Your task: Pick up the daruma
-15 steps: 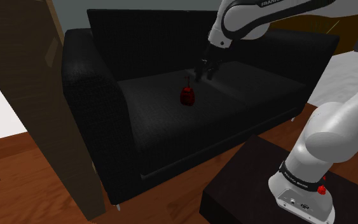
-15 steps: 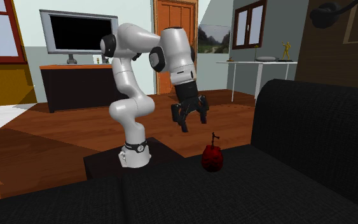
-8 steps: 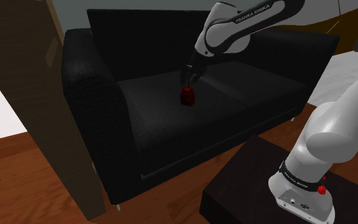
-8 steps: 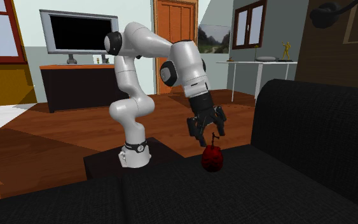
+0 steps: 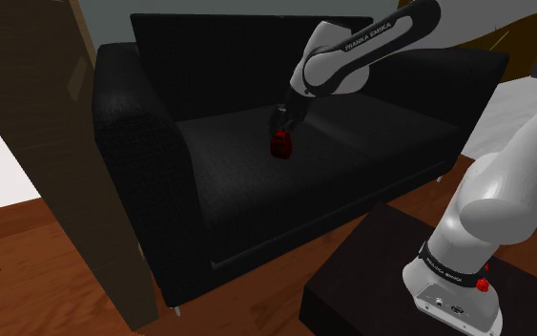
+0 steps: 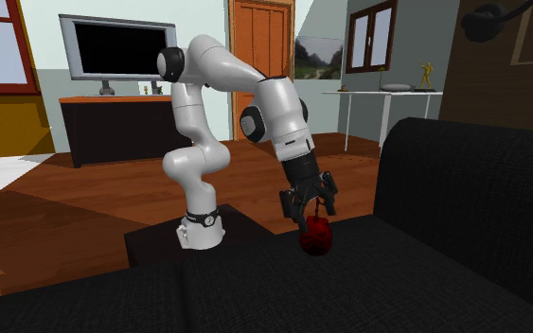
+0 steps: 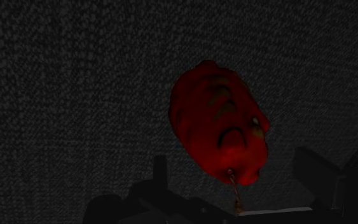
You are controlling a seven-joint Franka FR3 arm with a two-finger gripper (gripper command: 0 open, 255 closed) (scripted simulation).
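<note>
One red daruma (image 6: 316, 238) stands upright on the seat of the black sofa (image 5: 142, 124), a thin stalk rising from its top. Directly above it hangs the gripper (image 6: 310, 201), with its fingers spread to either side and apparently not touching. The likely approach is straight down.
</note>
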